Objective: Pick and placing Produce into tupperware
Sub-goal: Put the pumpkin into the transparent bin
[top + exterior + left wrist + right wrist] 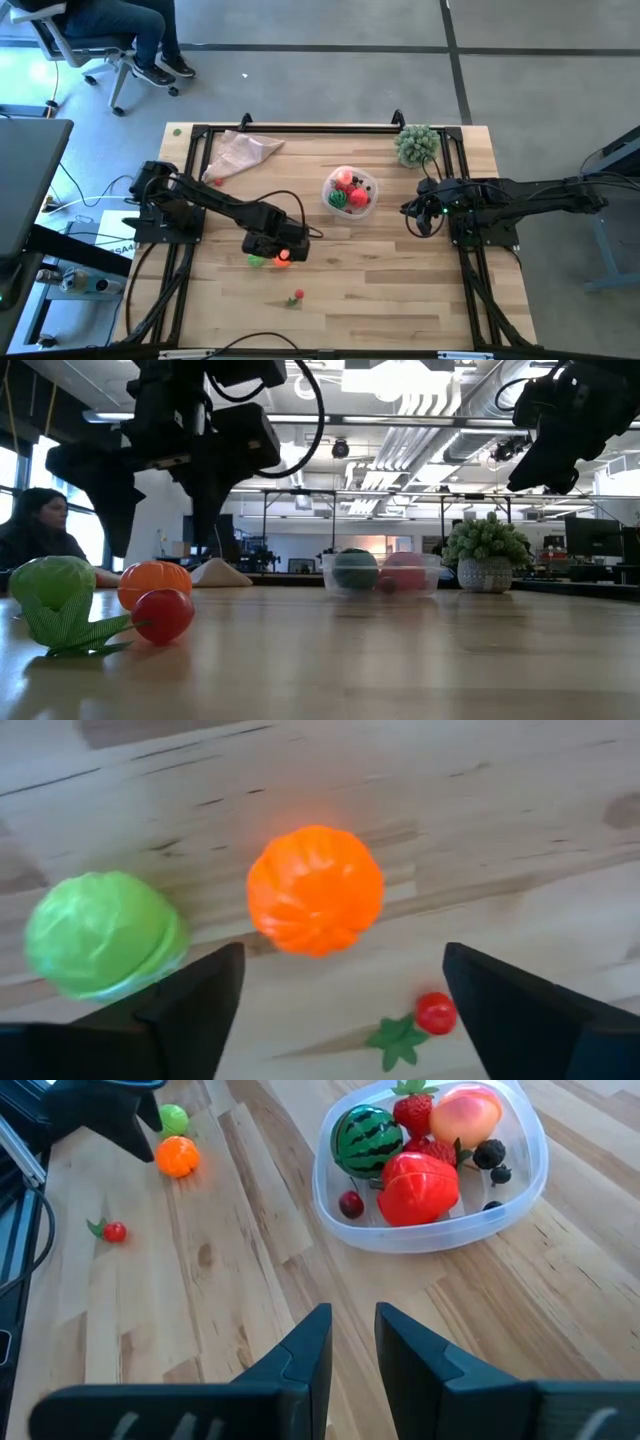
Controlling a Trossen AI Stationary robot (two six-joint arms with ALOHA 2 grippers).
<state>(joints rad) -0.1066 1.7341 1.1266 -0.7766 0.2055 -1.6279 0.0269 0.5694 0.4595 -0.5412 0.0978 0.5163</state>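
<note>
Left wrist view showed the left gripper point(340, 990) hovering with jaws apart over the orange pumpkin point(315, 890) on the table point(520, 840), apparently lining up a grasp, while the right gripper point(352, 1342) waited beside the tupperware, jaws nearly together.

One camera looks straight down on the whole table point(400, 290). Another sits at tabletop level, facing the room. Each wrist camera looks down from close above; both catch the orange ball point(315, 890), centre frame or upper left.
</note>
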